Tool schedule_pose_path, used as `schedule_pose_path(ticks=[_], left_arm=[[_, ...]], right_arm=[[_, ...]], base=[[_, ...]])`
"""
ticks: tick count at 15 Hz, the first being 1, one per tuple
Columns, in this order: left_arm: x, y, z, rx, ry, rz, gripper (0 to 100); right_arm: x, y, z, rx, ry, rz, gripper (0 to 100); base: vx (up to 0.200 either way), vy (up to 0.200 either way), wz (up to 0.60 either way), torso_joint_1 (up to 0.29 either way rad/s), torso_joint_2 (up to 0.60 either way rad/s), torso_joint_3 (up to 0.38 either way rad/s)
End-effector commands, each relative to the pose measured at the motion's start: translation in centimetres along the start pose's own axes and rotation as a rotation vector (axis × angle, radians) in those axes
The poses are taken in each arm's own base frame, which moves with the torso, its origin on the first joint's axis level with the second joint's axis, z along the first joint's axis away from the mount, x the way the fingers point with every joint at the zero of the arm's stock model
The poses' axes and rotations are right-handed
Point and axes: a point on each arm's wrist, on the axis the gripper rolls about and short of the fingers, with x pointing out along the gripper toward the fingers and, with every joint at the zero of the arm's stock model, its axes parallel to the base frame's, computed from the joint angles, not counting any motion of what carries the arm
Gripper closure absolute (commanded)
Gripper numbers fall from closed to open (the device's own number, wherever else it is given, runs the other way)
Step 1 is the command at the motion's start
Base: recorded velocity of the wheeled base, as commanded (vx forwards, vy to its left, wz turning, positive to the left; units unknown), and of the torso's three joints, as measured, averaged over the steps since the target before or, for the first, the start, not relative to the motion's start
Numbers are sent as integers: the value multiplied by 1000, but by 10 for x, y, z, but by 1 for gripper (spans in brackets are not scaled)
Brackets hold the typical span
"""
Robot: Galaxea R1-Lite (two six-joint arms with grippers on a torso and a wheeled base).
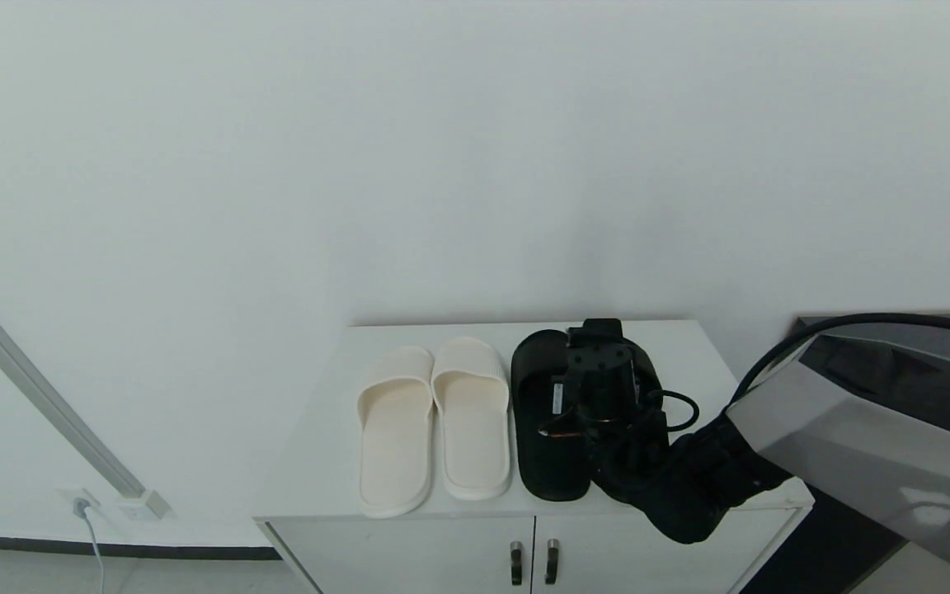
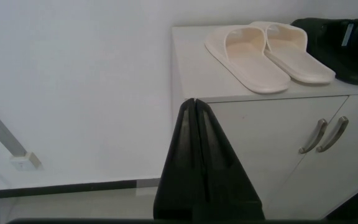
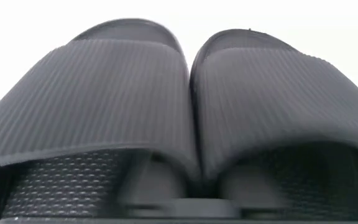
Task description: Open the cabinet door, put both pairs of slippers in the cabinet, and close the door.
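Observation:
A pair of black slippers (image 1: 547, 437) and a pair of cream slippers (image 1: 434, 421) lie side by side on top of the white cabinet (image 1: 318, 462). My right gripper (image 1: 600, 351) hovers low over the black pair. In the right wrist view its fingers (image 3: 148, 190) are close together, one tucked under each ribbed strap of the black slippers (image 3: 123, 87), and my right gripper (image 3: 197, 196) is closing on them. My left gripper (image 2: 196, 104) is shut and empty, in front of the cabinet's left front corner, below the cream slippers (image 2: 260, 56).
Both cabinet doors are closed, with two metal handles (image 1: 534, 562) at the centre seam; the handles (image 2: 324, 134) also show in the left wrist view. A white wall stands right behind the cabinet. A wall socket with a cable (image 1: 79, 503) sits low on the left.

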Motion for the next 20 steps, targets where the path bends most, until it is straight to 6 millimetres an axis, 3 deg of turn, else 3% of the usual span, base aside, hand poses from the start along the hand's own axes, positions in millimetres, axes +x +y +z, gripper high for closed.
schedule_pose_path(ticks=[1, 6, 11, 13, 17, 20], left_arm=[[0, 0, 0, 2, 1, -1, 100], [0, 0, 0, 2, 1, 1, 100], [0, 0, 0, 2, 1, 1, 100], [0, 0, 0, 2, 1, 1, 100], [0, 0, 0, 3, 1, 1, 100], [0, 0, 0, 2, 1, 1, 100]], right_arm=[[-2, -1, 5, 5, -8, -1, 100], [-12, -12, 19, -36, -30, -10, 100], [-76, -49, 40, -114, -4, 201, 100], [-113, -68, 42, -130, 36, 376, 100], [-166, -87, 51, -124, 50, 697, 100], [-183, -97, 53, -137, 86, 790, 100]], base=[[0, 0, 0, 0, 0, 0], [0, 0, 0, 0, 0, 0], [0, 0, 0, 0, 0, 0], [0, 0, 0, 0, 0, 0], [0, 0, 0, 0, 0, 0], [0, 0, 0, 0, 0, 0]])
